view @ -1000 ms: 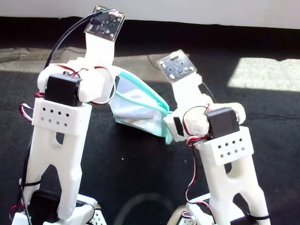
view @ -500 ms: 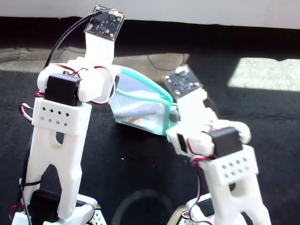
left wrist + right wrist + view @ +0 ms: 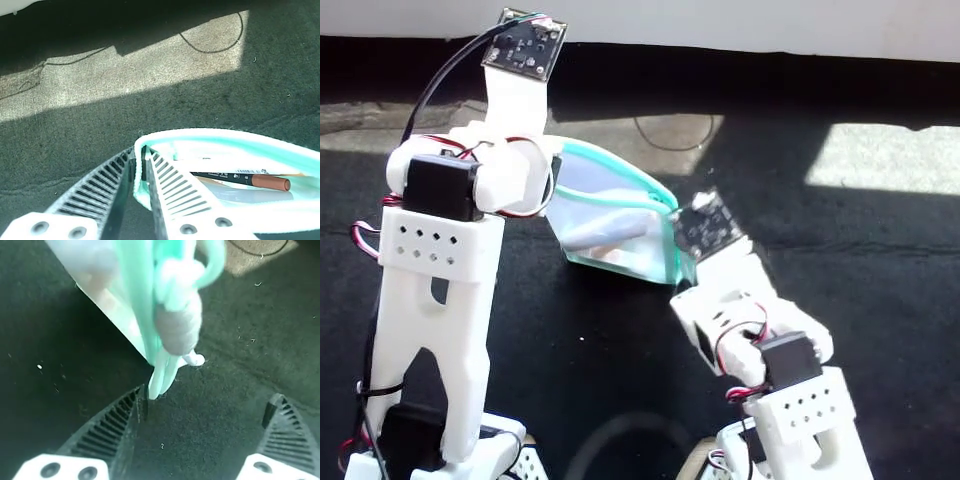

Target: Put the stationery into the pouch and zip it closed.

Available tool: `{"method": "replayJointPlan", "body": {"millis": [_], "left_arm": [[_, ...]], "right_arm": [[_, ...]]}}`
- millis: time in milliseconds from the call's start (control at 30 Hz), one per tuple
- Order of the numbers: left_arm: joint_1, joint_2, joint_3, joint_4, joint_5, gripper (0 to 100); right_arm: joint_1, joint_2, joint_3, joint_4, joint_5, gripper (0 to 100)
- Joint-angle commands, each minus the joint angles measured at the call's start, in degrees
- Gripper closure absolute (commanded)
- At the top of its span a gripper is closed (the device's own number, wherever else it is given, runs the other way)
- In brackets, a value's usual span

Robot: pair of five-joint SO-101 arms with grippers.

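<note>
A mint-edged clear pouch (image 3: 610,215) hangs above the black mat between the two arms. My left gripper (image 3: 141,151) is shut on the rim at one end of the pouch (image 3: 225,140), whose mouth gapes open there. Inside lies a black pen with a brown cap (image 3: 250,179) among pale items. My right gripper (image 3: 205,412) is open just below the other end of the pouch (image 3: 125,290). There a knotted mint zipper cord (image 3: 177,325) dangles between the spread fingers without touching them. In the high view the right arm's camera board (image 3: 705,222) hides that gripper.
A black mat (image 3: 880,250) covers the table, with sunlit patches at the back (image 3: 880,155). A thin dark cable (image 3: 215,47) loops across the lit patch behind the pouch. The arms' white bases (image 3: 430,330) stand at the front edge.
The right arm has folded down and drawn back toward the front, its camera board dropping to the pouch's right end. The left arm and pouch shifted slightly left.
</note>
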Motion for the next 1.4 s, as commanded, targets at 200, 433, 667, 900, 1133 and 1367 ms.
{"method": "replayJointPlan", "body": {"millis": [200, 433, 667, 900, 1133, 1367], "left_arm": [[-0.6, 1.4, 4.2, 0.7, 0.4, 99], [-0.6, 1.4, 4.2, 0.8, 0.4, 99], [-0.6, 1.4, 4.2, 0.9, 0.4, 99], [-0.6, 1.4, 4.2, 0.9, 0.4, 99], [-0.6, 1.4, 4.2, 0.9, 0.4, 99], [-0.6, 1.4, 4.2, 0.8, 0.4, 99]], "right_arm": [[3.5, -5.8, -2.9, -2.9, 1.1, 64.2], [3.8, -6.0, -4.4, -5.5, -2.4, 64.2], [3.5, -5.8, -5.1, -8.5, -5.7, 64.2], [1.0, -6.3, -5.7, -6.7, -6.2, 64.2], [-5.5, -6.4, -7.8, -0.5, -12.2, 64.2], [-6.8, -5.9, -9.7, -3.7, -11.7, 64.2]]}}
